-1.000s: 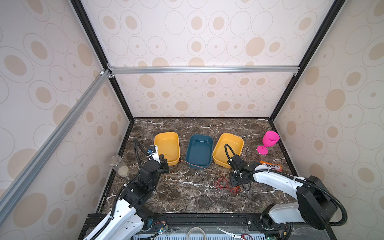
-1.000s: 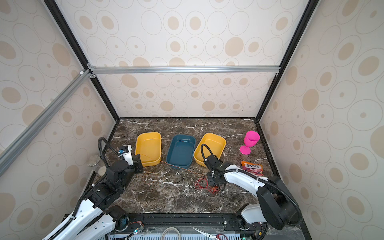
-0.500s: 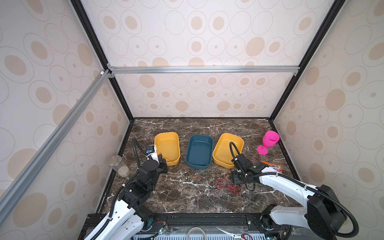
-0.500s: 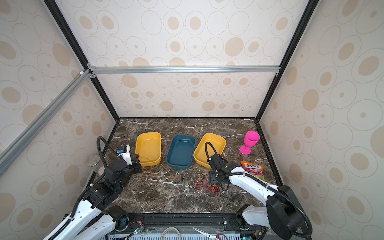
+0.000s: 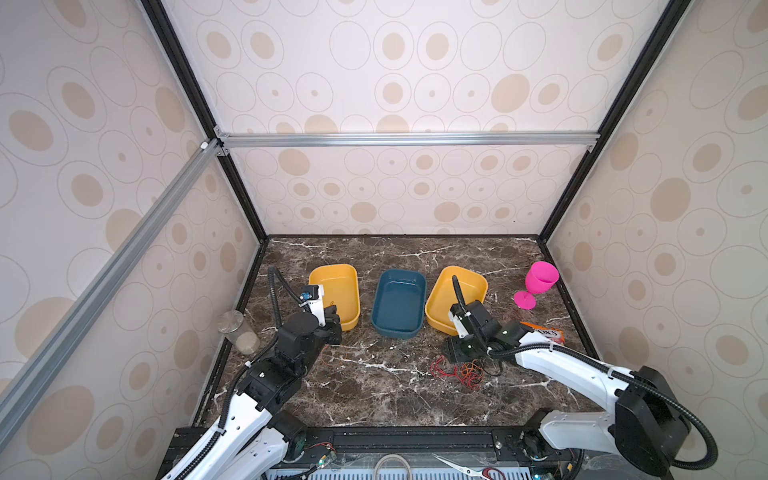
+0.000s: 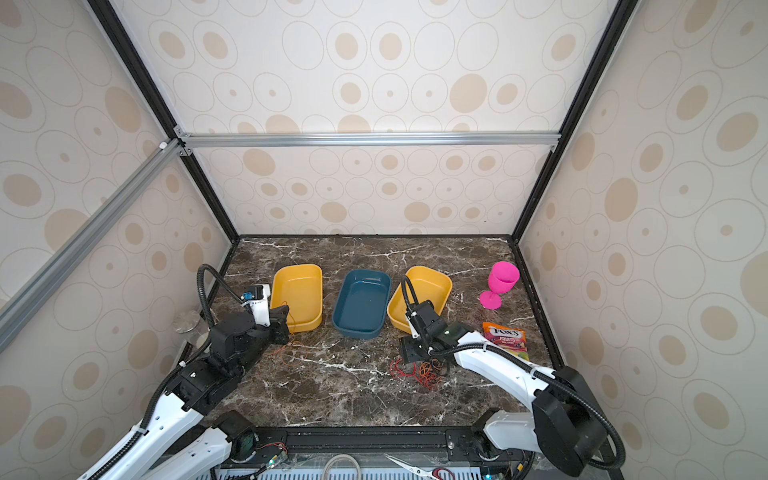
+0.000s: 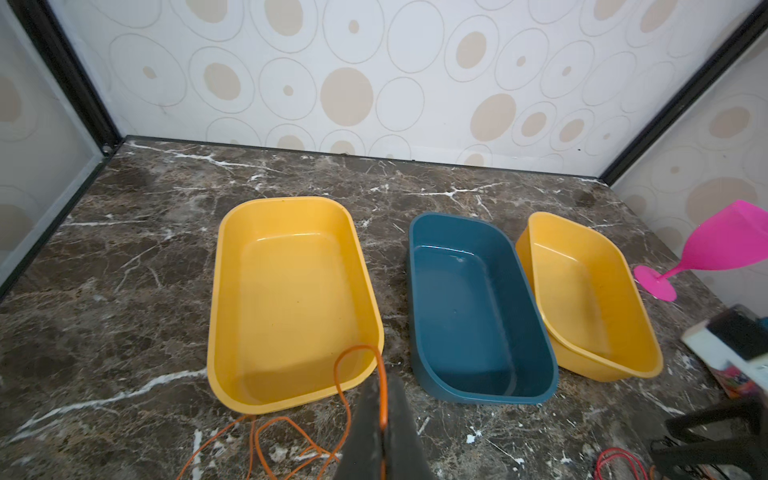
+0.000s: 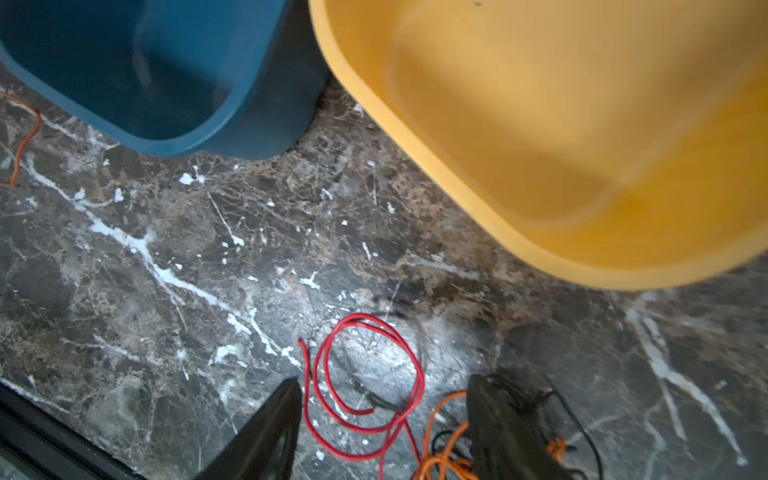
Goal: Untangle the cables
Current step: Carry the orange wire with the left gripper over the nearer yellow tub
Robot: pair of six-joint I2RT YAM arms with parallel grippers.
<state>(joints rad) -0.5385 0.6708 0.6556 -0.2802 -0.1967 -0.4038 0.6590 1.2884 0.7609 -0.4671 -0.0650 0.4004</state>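
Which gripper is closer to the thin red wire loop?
Right. The right gripper hangs open above the thin red wire loop; the left gripper, shut on a thin orange wire, sits far off by the left yellow plastic tray.

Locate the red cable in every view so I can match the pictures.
Top view: red cable on the marble, at the tangle's left end.
Top view: same spot.
Left wrist: only an arc, cut by the frame edge.
Right wrist: loops below the open right fingers.
Shared landmark: blue tray; the cable lies right of it, nearer the robot.
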